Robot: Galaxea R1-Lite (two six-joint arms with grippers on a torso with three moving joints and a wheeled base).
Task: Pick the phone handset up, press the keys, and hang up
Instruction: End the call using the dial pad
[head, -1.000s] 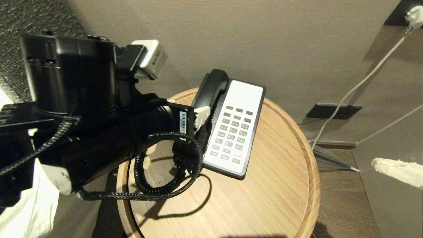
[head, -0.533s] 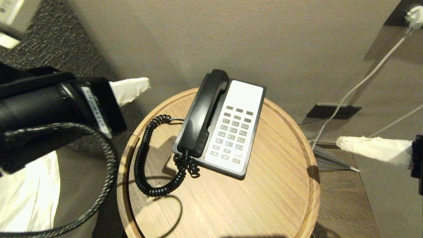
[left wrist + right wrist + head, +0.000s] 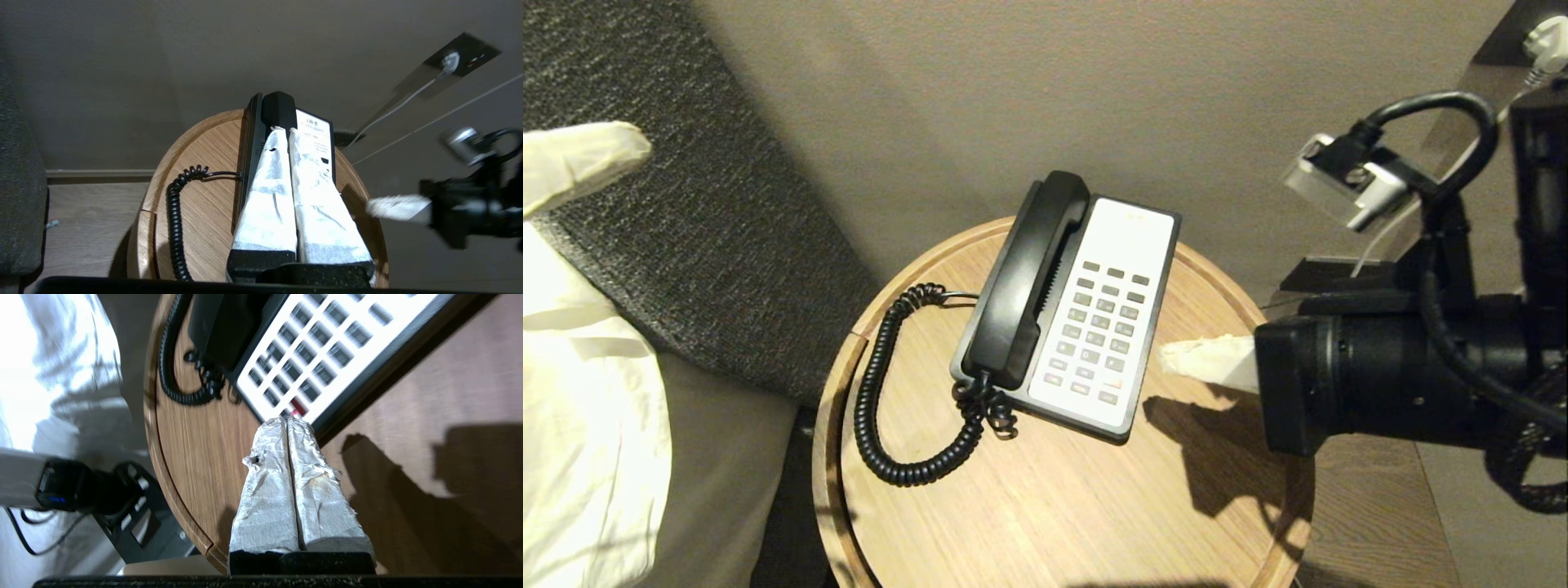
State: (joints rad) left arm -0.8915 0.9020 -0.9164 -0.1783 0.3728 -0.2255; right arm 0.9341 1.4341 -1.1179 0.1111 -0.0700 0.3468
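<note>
The glossy black phone handset (image 3: pixel 1023 282) lies in its cradle on the left side of the phone base (image 3: pixel 1131 237), whose white face carries grey keys (image 3: pixel 1098 322). Its coiled cord (image 3: pixel 882 408) loops over the round wooden table (image 3: pixel 1094 506). My right gripper (image 3: pixel 1168 358) is shut and empty, its wrapped tips just off the base's right edge. In the right wrist view those tips (image 3: pixel 288 419) sit next to the red key (image 3: pixel 297 406) at the base's near corner. My left gripper (image 3: pixel 637 140) hangs far to the left, off the table, shut and empty (image 3: pixel 284 130).
A wall stands close behind the table. White cables (image 3: pixel 1405 208) run from a wall socket (image 3: pixel 1543 37) at the right. White bedding (image 3: pixel 588 425) and a dark textured panel (image 3: pixel 686 204) lie to the left. The table has a raised rim (image 3: pixel 837 384).
My left gripper has pulled away from the handset to the far left and shut. My right arm has swung in from the right to the base's edge. The handset stays in its cradle.
</note>
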